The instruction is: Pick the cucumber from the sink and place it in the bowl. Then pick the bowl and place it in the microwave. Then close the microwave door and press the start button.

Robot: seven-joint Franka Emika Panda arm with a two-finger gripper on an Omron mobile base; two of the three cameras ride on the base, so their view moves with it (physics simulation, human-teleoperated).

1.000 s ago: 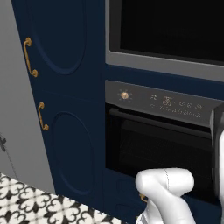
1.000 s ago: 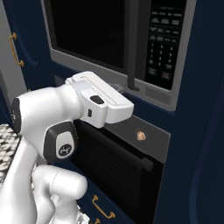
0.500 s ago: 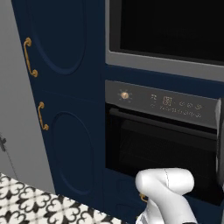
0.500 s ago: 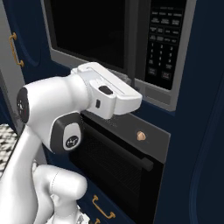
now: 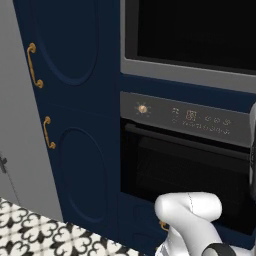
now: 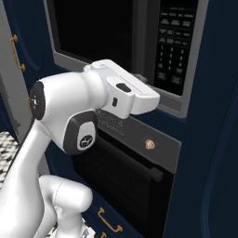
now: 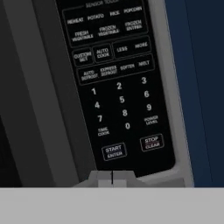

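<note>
Fingers (image 7: 105,177) pressed together with nothing between them, tips poking up at the bottom of the hand view right under the keypad. Gripper (image 7: 112,177) parked just below the START/ENTER button (image 7: 114,152), close but couldn't tell if touching.

Going big to small from there: tall navy cabinet doors (image 5: 70,100) with brass handles (image 5: 33,65) off to the left. Microwave (image 6: 121,42) built into the navy wall, with its door (image 6: 93,32) shut flush (black glass, thick grey frame). Oven (image 5: 185,170) sat directly beneath it, with a bar handle (image 5: 185,142) across the dark door and a small brass knob (image 5: 142,108) on its control strip. Reached the white arm (image 6: 69,116) up across the oven front toward the microwave's lower right corner. Keypad panel (image 7: 116,83) on the microwave's right side, numbers and presets readable up close. STOP/CLEAR (image 7: 152,142) just beside the start button.
</note>
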